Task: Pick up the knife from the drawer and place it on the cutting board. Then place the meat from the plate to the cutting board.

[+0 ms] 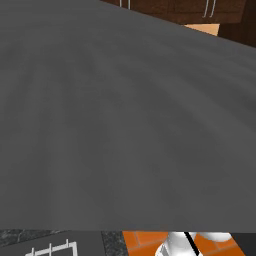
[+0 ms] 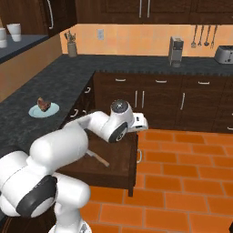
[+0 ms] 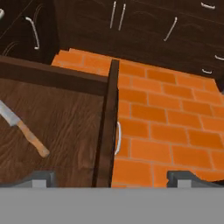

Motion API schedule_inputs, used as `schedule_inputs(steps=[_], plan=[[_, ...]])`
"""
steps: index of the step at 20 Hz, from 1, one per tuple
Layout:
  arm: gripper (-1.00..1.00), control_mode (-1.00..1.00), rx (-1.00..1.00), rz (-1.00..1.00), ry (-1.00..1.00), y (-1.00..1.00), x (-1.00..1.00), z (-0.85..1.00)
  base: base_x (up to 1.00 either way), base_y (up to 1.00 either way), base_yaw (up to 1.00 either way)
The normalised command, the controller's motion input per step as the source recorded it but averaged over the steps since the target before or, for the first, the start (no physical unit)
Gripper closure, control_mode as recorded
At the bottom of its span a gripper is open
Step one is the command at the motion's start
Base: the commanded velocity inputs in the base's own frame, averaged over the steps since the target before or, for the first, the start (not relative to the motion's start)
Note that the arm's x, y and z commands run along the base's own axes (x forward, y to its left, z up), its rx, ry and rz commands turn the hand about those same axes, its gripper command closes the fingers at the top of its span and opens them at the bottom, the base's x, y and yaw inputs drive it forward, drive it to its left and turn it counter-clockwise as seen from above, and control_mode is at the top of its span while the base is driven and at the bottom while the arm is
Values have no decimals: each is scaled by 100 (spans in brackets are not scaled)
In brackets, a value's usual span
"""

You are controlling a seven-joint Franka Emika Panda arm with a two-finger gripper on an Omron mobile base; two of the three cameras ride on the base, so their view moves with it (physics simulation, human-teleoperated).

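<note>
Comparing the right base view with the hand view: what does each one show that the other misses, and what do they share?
Right base view alone: the meat on its plate on the dark counter, plus a toaster at the back. Hand view alone: the open pincer, its tips straddling the drawer's front wall. Both: the open drawer with the knife lying flat inside, and the orange tiled floor.

- In the left base view we sit pressed close behind a grey surface (image 1: 125,125); cabinets (image 1: 200,10) peek over the top, orange floor (image 1: 142,240) below.
- In the right base view we look forward and down over the arm (image 2: 63,150) at the open drawer (image 2: 116,159), counter (image 2: 27,123) and floor.
- In the hand view we look down close on the drawer's front edge (image 3: 107,127); it shares drawer and floor with the right base view.
</note>
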Motion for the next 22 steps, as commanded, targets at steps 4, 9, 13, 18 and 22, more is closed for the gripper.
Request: schedule_inputs(steps=[4,9,13,18,22], plan=[[-100,-100,-9,34,37,100,-2,42,0,0,0],[-100,-100,-14,41,36,100,-11,-45,0,0,0],[-100,-100,-21,22,11,90,13,-94,0,0,0],[-100,-100,-10,17,10,44,71,-100,0,0,0],[-100,-100,6,12,1,-4,82,-100,0,0,0]])
